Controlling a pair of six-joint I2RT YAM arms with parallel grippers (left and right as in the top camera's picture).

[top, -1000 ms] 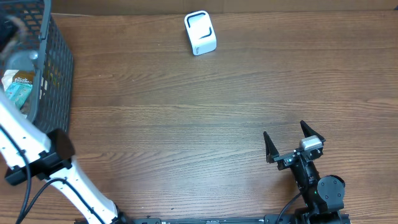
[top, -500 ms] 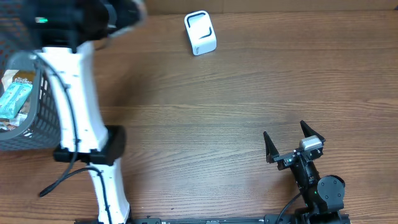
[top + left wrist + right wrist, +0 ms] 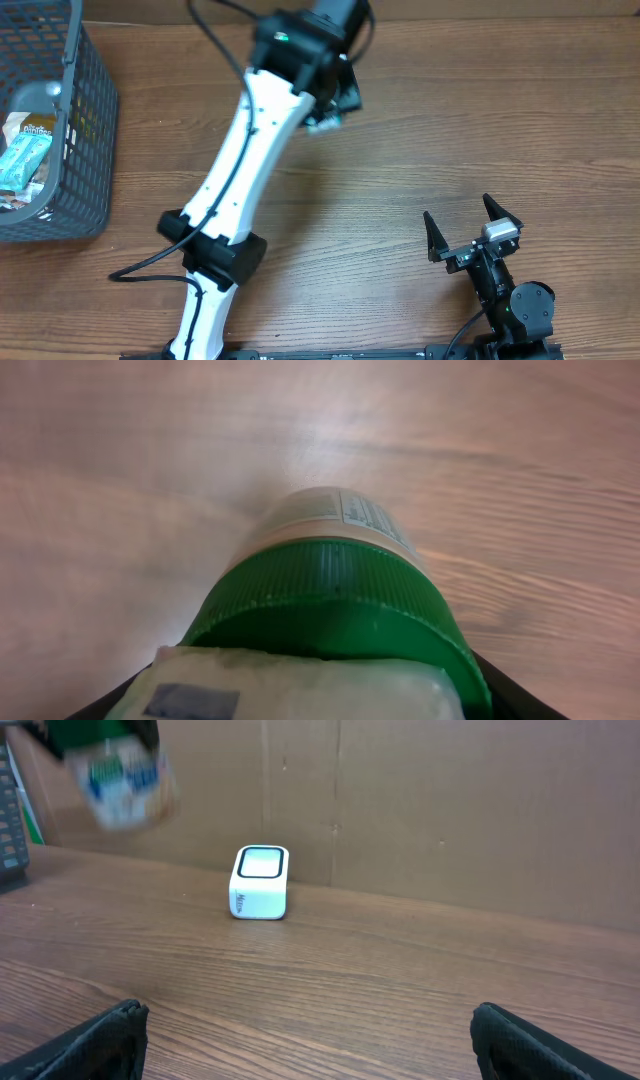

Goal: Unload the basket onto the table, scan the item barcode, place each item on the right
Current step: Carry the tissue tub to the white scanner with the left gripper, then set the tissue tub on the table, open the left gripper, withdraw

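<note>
My left gripper (image 3: 335, 92) is shut on a jar with a wide green lid (image 3: 330, 600) and a pale printed label (image 3: 345, 510). It holds the jar in the air at the table's back middle. A pale packet-like surface with a blue patch (image 3: 290, 685) lies against the lid between the fingers. From the right wrist the jar (image 3: 118, 765) shows as a blur above and left of the white scanner (image 3: 260, 882). In the overhead view the left arm covers the scanner. No barcode can be made out. My right gripper (image 3: 466, 226) rests open at the front right, holding nothing.
A dark mesh basket (image 3: 92, 120) stands at the back left with several packets (image 3: 22, 165) inside. A brown cardboard wall (image 3: 450, 810) rises behind the scanner. The white left arm (image 3: 235, 200) stretches diagonally over the table's middle.
The left arm has swung from the basket at the left across to the back middle, carrying the jar to the near side of the scanner. The right arm has not moved.
</note>
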